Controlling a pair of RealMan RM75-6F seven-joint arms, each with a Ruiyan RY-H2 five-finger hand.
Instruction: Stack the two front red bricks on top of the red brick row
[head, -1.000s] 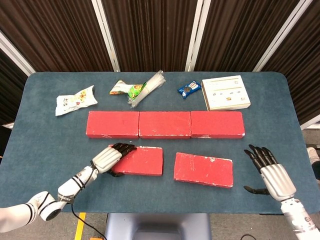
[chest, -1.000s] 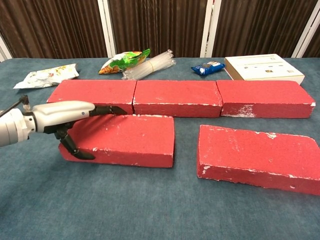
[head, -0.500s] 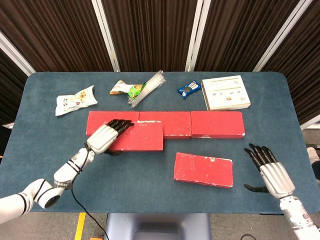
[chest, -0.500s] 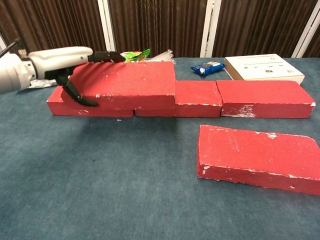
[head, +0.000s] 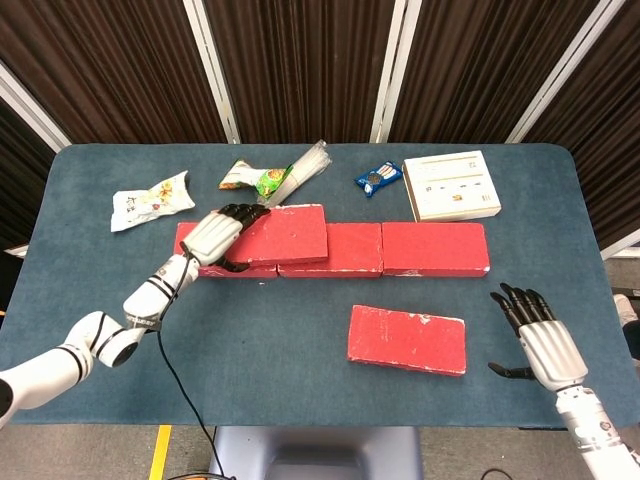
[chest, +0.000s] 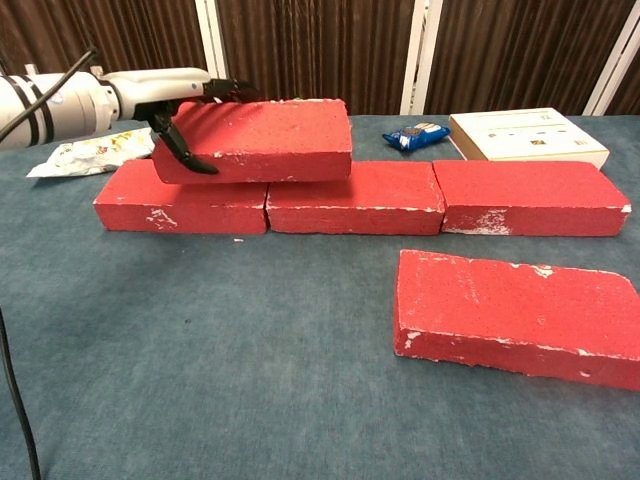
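While your left robot hand (chest: 175, 105) grips the lifted brick (chest: 262, 140) by its left end, just above the brick row (chest: 400, 195), its long axis runs along the row. The second front brick (head: 407, 340) lies on the worktop (head: 300, 400), nearer your right robot hand (head: 545, 345), whose fingers are spread.

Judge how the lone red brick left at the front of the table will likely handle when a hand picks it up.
The front brick looks rigid and slab-like, so it should lift without flexing. Its chipped, whitish edges suggest a crumbly surface that may shed grit. The left hand grips a matching lifted brick by one end, so it is probably light for its size.
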